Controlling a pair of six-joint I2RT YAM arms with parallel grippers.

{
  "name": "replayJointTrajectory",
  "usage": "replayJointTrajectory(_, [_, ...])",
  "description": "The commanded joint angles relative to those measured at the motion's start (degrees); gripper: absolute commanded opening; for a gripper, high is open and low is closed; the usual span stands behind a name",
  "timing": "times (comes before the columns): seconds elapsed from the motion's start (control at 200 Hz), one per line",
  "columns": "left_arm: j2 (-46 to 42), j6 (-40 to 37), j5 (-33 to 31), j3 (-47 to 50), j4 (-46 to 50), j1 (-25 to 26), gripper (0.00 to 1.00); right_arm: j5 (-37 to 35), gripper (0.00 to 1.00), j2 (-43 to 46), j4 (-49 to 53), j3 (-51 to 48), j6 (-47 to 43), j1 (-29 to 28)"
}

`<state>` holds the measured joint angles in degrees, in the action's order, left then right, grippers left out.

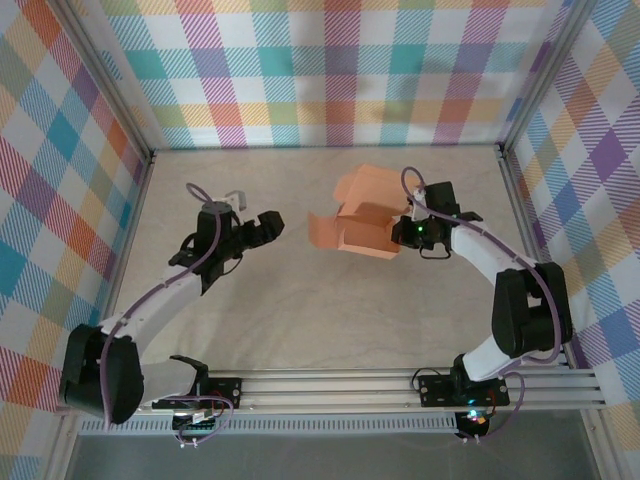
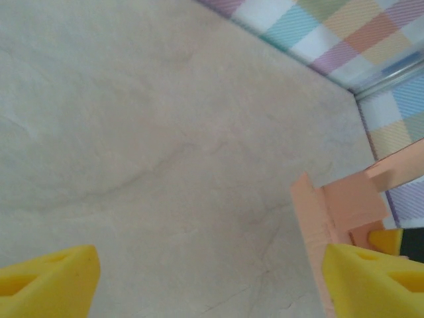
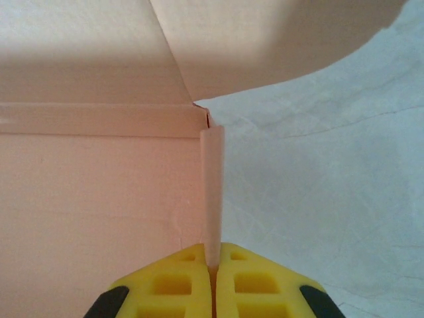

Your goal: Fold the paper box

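Salmon-orange paper box (image 1: 352, 238); pale beige table (image 1: 300, 320); pastel plaid walls (image 1: 340, 70); yellow jaws.

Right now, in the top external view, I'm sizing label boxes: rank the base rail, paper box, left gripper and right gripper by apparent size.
1. base rail, longest by far.
2. paper box.
3. left gripper and right gripper: look alike, so unranked.

The paper box (image 1: 358, 228), salmon-orange thin card half folded with walls raised and flaps splayed open, is right of centre in the top view, one thin upright wall pinched by the right gripper (image 3: 213, 258).
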<state>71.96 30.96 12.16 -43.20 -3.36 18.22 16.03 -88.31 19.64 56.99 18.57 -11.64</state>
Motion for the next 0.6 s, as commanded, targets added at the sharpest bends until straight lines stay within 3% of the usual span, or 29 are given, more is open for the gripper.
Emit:
replayJointTrajectory(0.0, [4.6,7.0,5.0,0.9,-7.1,-0.3,0.78,-1.2,0.00,2.3,-6.4,-1.3,-0.2,0.1])
replayJointTrajectory(0.185, [13.3,10.5,10.0,-1.3,-13.4,1.7,0.54,-1.6,0.00,2.3,-5.5,-1.0,0.1,0.1])
replayJointTrajectory(0.285, [18.1,10.7,13.9,-4.4,-15.1,2.7,0.47,-1.7,0.00,3.0,-6.0,-1.4,0.2,0.1])
replayJointTrajectory(0.425, [21.7,15.9,19.0,-5.1,-24.1,3.6,0.46,-3.0,0.00,2.7,-4.1,-0.8,-0.5,0.1])
replayJointTrajectory(0.595, [23.9,17.7,21.9,-6.9,-27.2,4.7,0.46,-2.0,0.00,2.3,-4.6,-1.4,-0.3,0.0])
